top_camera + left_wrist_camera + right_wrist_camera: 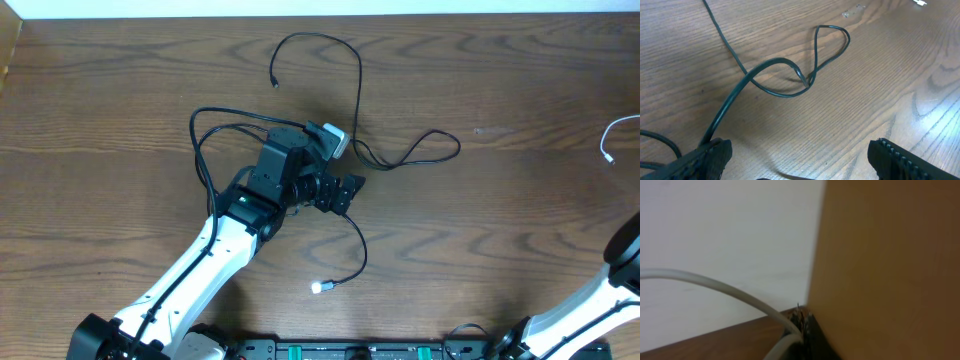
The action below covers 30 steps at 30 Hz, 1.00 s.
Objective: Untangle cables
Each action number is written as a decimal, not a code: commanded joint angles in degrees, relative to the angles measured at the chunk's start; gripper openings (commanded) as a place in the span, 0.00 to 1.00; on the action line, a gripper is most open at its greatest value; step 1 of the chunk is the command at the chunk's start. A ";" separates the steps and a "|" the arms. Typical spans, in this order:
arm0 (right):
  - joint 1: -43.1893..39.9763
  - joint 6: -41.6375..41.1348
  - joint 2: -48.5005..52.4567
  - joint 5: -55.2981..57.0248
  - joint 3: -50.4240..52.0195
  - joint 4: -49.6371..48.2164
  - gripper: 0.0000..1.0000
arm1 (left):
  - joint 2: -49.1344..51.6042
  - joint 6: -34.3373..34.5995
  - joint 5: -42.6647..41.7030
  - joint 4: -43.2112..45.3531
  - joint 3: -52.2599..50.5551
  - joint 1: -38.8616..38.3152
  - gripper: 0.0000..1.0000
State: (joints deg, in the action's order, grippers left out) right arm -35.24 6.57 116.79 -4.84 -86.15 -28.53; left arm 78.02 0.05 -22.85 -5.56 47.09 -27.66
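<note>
Black cables [359,100] sprawl in loose loops across the middle of the wooden counter [500,250]. We read this as our right claw carrying the white cable away, with no black strand in our grip. Our left claw [340,192] hangs over the heart of the tangle, its fingers spread wide and nothing between them. From the left wrist view, one strand runs past a finger [707,160] and on to a twisted loop [832,42] where the cord crosses itself. Another cord trails toward the robot and ends in a small pale plug [318,288]. The white cable [612,140] lies well apart at the counter's right edge, clear of the black ones.

Next, we judge, the right claw should open and let go of the white cable, while the left claw stays still. Pulling the wrong side could cinch the twist.

Much is hard to read. Our right claw [799,330] sits outside the overhead view, with only part of its arm showing at the lower right. It is clenched, and in its own wrist view the white cable seems to run straight into it. We take it to be pinching that cord, though the picture is blurred and an orange-brown surface fills half of it. The left arm [200,260] covers the place where the black cords cross beneath it, so we cannot tell how many there are or how they interlock.
</note>
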 commanded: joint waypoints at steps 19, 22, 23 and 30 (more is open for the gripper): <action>-11.74 1.88 0.24 2.14 -0.85 12.81 0.04 | 0.22 0.26 -0.72 0.04 -0.04 -0.07 0.92; -12.07 1.88 0.24 2.14 -0.85 17.38 0.24 | 0.22 0.26 -0.72 0.07 -0.04 -0.07 0.92; -12.13 1.88 0.24 2.14 -0.85 19.04 0.29 | 0.22 0.26 -0.72 0.04 -0.04 -0.07 0.92; -12.00 1.81 0.24 0.00 -0.85 28.72 0.99 | 0.22 0.26 -0.72 0.07 -0.04 -0.07 0.92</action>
State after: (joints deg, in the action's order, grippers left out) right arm -47.13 8.25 116.79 -3.38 -86.30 -1.21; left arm 78.02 0.05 -22.85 -5.54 47.09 -27.66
